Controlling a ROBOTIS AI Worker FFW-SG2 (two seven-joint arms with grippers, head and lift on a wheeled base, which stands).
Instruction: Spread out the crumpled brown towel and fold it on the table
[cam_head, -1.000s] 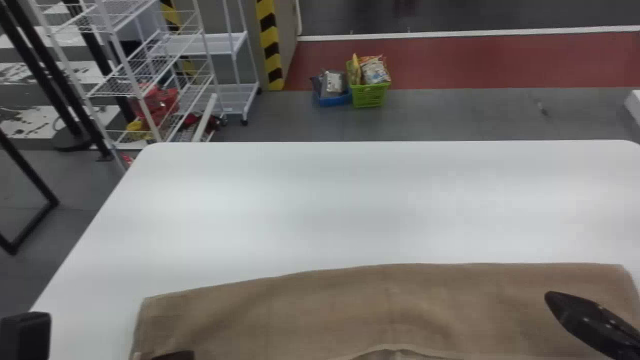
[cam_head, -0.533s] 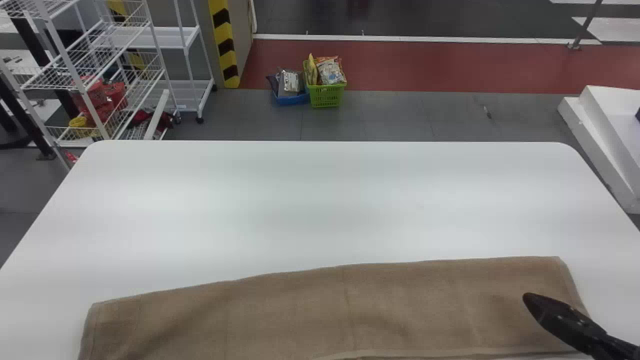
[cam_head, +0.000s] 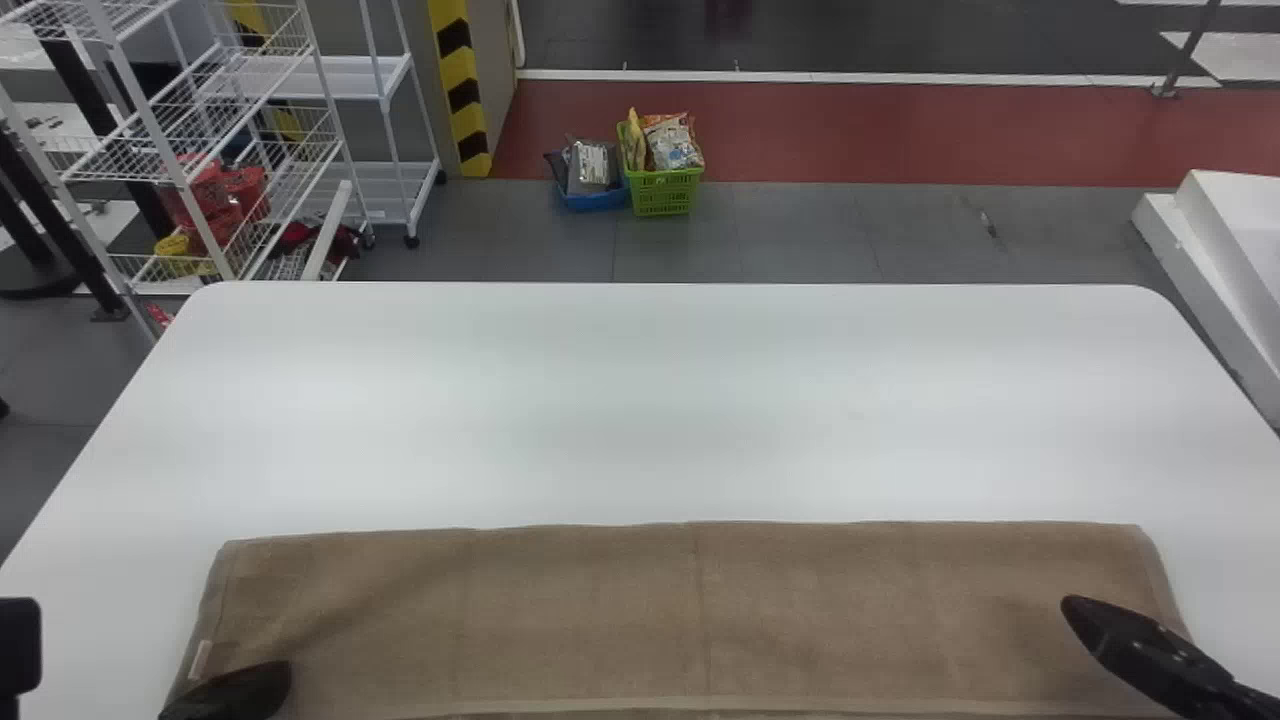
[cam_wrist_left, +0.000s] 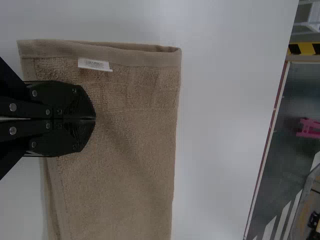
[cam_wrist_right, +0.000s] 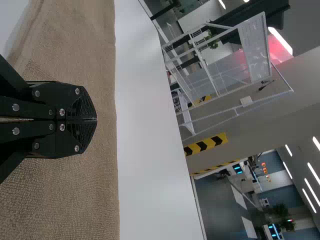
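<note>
White table (cam_head: 640, 400) supported the brown towel (cam_head: 600, 610), laid in a wide band nearest the robot. Left gripper (cam_head: 272, 678) and right gripper (cam_head: 1078, 612) were positioned at opposite ends, each with fingers closed together.

Plain brown is recorded for the towel (cam_head: 600, 600), at six o'clock in the head view. White is noted on the table (cam_head: 700, 400) and the wire rack (cam_head: 162, 140) at ten. Diagonal yellow-and-black stripes are borne by the pillar (cam_head: 462, 90) at eleven. Near twelve, one basket (cam_head: 665, 192) is found green, its neighbouring tray (cam_head: 595, 202) blue; the floor strip (cam_head: 900, 130) beyond is marked red.
</note>
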